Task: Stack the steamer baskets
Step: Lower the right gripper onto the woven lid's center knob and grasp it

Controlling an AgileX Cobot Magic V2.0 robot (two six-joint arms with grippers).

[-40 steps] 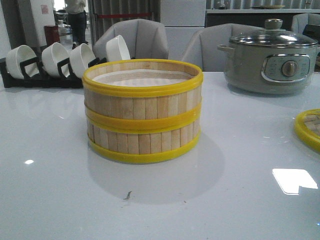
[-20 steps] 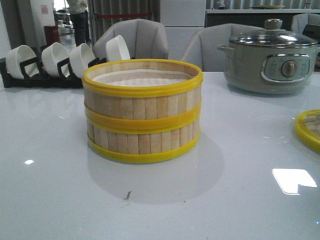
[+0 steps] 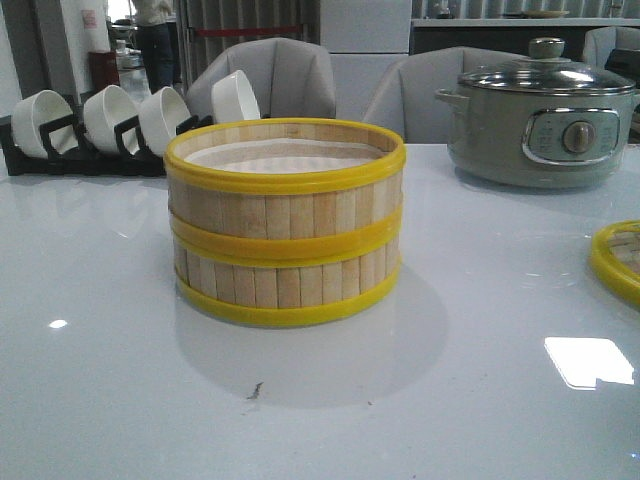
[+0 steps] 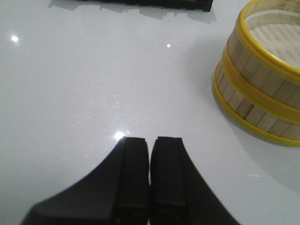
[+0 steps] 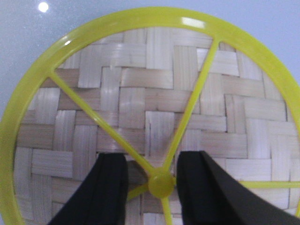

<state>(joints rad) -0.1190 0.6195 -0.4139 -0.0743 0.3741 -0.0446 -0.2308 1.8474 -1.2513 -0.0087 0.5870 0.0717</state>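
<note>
The two steamer baskets already stand one on the other in the middle of the surface, open at the top. The lid lies flat at the far right edge of the front view, well apart from them, so the coming move turns on the right arm, which is much the nearer.

The right tool hangs straight above that lid, looking down onto its woven bamboo face. Its two fingers are spread and stand on either side of the yellow hub where the spokes meet, one finger to each side, nothing gripped between them. Whether the fingertips already touch the weave I cannot tell. The lid is round, so it has no long axis to line up with; what matters is that the hub sits between the fingers, a little nearer one of them (the one at the right of the wrist picture).

The left tool is pressed closed on nothing, its fingers meeting, well above bare surface with the stack off to one side, near but not touching. It looks idle.

In my judgement the next step is to close on the hub, lift, and carry the lid leftward to the stack.
</note>
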